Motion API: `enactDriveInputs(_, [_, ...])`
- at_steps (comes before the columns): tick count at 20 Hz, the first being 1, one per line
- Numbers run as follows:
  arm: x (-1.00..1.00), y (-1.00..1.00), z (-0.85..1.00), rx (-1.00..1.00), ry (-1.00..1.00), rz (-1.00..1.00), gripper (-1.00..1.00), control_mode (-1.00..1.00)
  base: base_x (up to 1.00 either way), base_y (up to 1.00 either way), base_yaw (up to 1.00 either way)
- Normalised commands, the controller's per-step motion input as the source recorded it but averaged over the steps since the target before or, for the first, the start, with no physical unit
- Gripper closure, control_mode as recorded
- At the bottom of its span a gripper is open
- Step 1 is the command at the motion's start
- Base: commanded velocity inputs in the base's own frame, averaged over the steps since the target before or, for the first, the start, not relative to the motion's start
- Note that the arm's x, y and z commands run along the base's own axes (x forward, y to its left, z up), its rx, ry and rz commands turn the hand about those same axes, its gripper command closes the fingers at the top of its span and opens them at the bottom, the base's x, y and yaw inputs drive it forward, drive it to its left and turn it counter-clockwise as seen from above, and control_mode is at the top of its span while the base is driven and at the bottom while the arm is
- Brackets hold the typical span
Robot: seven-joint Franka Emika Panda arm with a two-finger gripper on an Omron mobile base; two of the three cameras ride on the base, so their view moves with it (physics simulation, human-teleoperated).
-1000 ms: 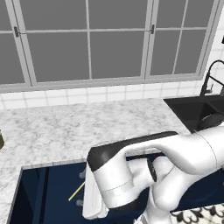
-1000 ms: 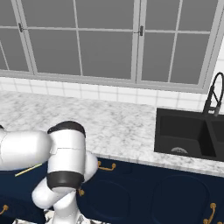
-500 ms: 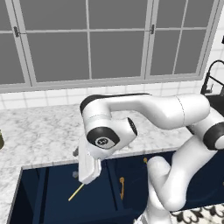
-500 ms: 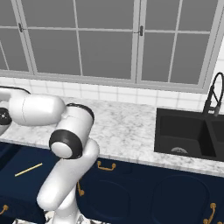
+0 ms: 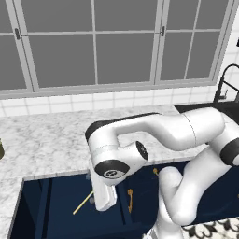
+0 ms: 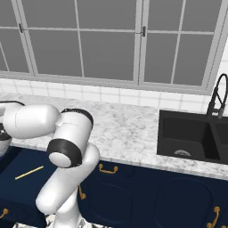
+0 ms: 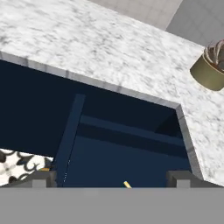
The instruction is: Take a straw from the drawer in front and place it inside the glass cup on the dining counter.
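Note:
The drawer [image 5: 46, 207] stands pulled open under the marble counter, its dark navy inside bare apart from the straw [image 5: 83, 204]. That thin pale yellow stick lies slanted on the drawer floor, also visible as the straw [image 6: 29, 173] from the right side. My white hand [image 5: 105, 195] hangs over the drawer, pointing down just to the right of the straw. In the hand view my gripper [image 7: 111, 180] is open, its fingertips [image 7: 41, 178] far apart, with one end of the straw [image 7: 127, 184] peeking up between them. Nothing is held. The glass cup and the dining counter are out of view.
A speckled marble counter [image 5: 42, 140] with white tiles and windows behind runs above the drawer. A tan pot [image 7: 209, 72] sits on it to the left. A black sink [image 6: 187, 138] and faucet [image 6: 217, 95] lie to the right. Navy cabinet fronts carry brass handles [image 6: 108, 169].
The arm has lifted from a low crouch with its hand still over the open drawer, beside the straw. The straw has not moved.

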Motion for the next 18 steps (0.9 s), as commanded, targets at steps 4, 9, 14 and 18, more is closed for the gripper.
enactDriveInputs(4, [0.56,-0.08,0.31,-0.29,0.33,0.07,-1.0,-1.0,0.0,0.0,0.0])
enactDriveInputs(9, [0.57,0.31,0.02,-0.49,0.54,0.19,-1.0,-1.0,0.0,0.0,0.0])
enactDriveInputs(14, [0.06,0.11,0.01,-0.45,0.33,0.23,-1.0,-1.0,0.0,0.0,0.0])
enactDriveInputs(18, [0.04,0.02,0.3,-0.43,0.43,0.19,-1.0,-1.0,0.0,0.0,0.0])
